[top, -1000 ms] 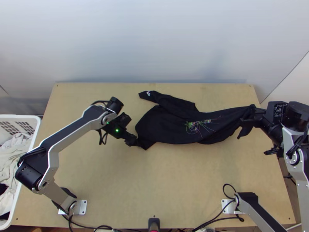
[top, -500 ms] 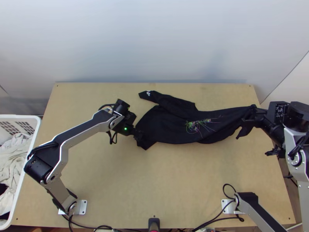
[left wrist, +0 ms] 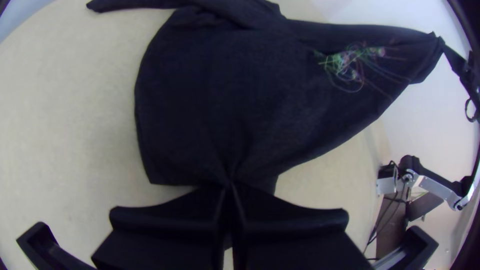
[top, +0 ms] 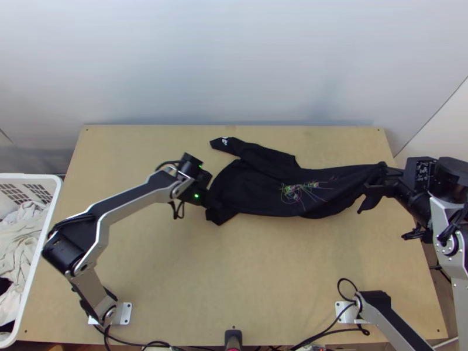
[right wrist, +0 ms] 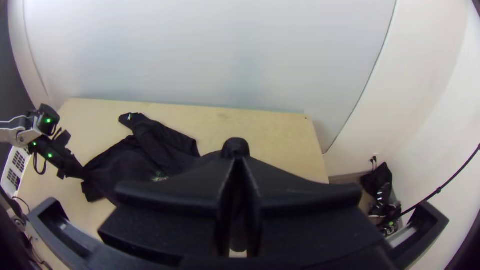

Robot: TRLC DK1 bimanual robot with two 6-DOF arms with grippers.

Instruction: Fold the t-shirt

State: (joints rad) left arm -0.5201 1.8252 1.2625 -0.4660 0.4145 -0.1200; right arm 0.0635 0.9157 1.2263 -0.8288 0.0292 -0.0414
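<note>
A white basket (top: 54,202) is standing beside the left edge of the surface (top: 263,269), holding pale clothes (top: 22,231). The left arm (top: 126,202) is reaching in from the near-left corner, and its pincer, the left pincer (top: 212,206), is pressing its two fingers together on the black t-shirt (top: 257,190), gripping the cloth near its left end, on the side facing the near edge; creases are fanning out from that pinch, and a small portion of cloth is sticking out past it towards the near edge. The t-shirt is occupying the farther half of the surface, its long axis running roughly parallel to the far edge and slanting slightly towards that edge as it goes right. Its left end is spreading wide, while a sleeve (top: 251,153) is lying on the far side and pointing towards the far-left corner. A bright, thread-like print (top: 301,190) is showing right of the middle. The cloth is narrowing towards the right edge of the surface, where the right pincer (top: 384,175) is closing its fingers fully on the gathered right end, holding it raised.
</note>
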